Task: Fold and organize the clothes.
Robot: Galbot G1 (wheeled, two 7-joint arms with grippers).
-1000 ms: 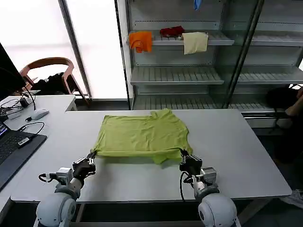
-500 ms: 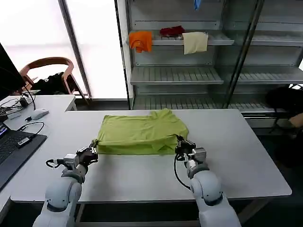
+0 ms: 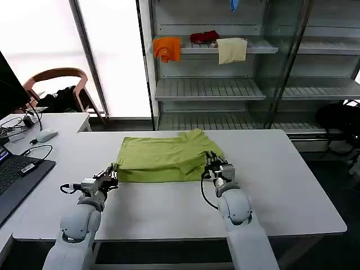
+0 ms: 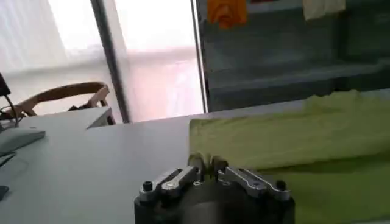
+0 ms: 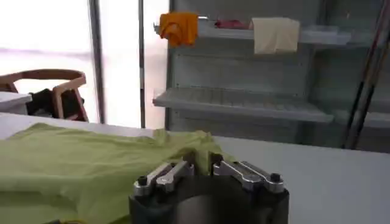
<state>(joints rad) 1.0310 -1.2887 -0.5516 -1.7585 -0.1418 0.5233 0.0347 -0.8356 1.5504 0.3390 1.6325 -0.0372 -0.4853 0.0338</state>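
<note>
Head view, centre of frame: the lime T-shirt lies on the grey table, near edge doubled back over the rest, so it's a wide flat band w/ a bump of fabric at its far right corner. My left gripper is at the shirt's lower-left corner, fingers clenched on a pinch of the fabric edge. My right gripper is at the lower-right corner, likewise clamped on the shirt's edge.

Left wrist view: my fingertips sit pressed together w/ green cloth bunched between them; shirt spreads across the right half of frame.

Right wrist view: same story, pads closed w/ shirt fabric rising between them, rest of the shirt filling lower left.

Containers: the metal shelf unit at top centre holds, on one upper shelf, an orange cloth, a red cloth and a cream cloth draped over the front lip. Lower shelves bare.

No readable writing or brand anywhere on shirt, shelves or my arms; can't make out any print on the shirt.
</note>
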